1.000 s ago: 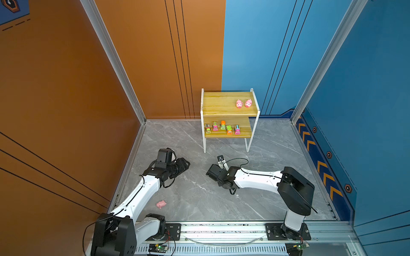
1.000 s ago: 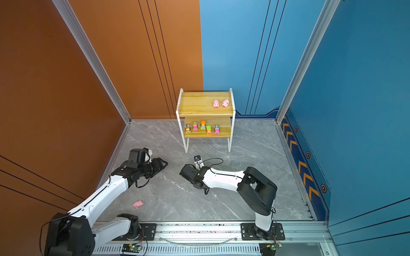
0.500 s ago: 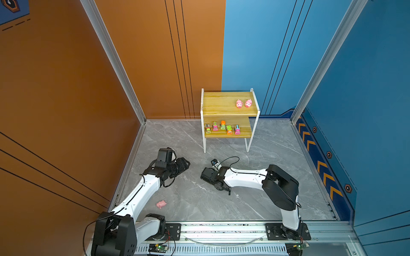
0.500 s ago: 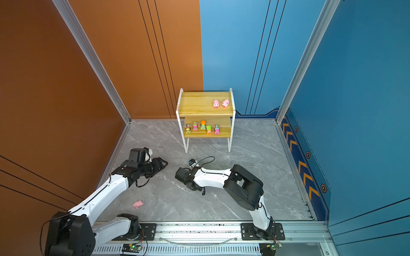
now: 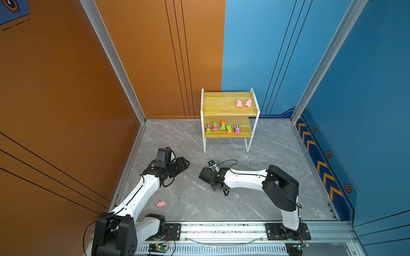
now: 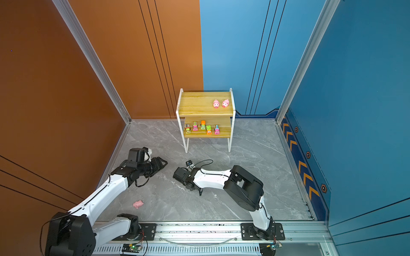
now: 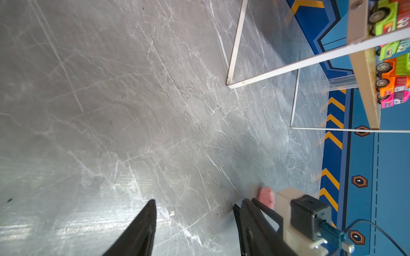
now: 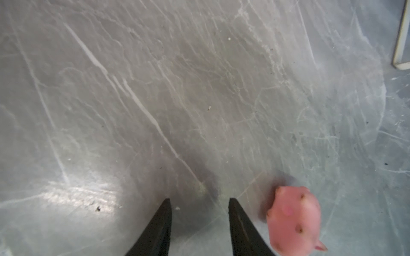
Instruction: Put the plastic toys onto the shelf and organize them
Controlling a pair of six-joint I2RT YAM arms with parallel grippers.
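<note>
The shelf (image 5: 221,106) (image 6: 199,106) stands at the back wall. Two pink pigs (image 5: 239,103) (image 6: 216,103) sit on its upper board, and a row of several toy trucks (image 5: 223,125) (image 6: 202,125) (image 7: 392,77) fills the lower board. A third pig (image 5: 161,204) (image 6: 138,204) lies on the floor by the left arm. Another pig (image 8: 294,221) (image 7: 267,196) lies just outside one finger of my right gripper (image 8: 199,200) (image 5: 203,176), which is open and empty; both top views hide this pig. My left gripper (image 7: 195,204) (image 5: 185,163) (image 6: 163,163) hovers open over bare floor.
The grey marble floor (image 5: 277,155) is walled by orange panels on the left and blue panels on the right. The shelf's white legs (image 7: 236,44) reach the floor ahead of the left gripper. A metal rail (image 5: 221,228) carries both arm bases at the front.
The right gripper, shut a second ago, has opened, and its arm has swung a little to the left. The left arm has not moved.
</note>
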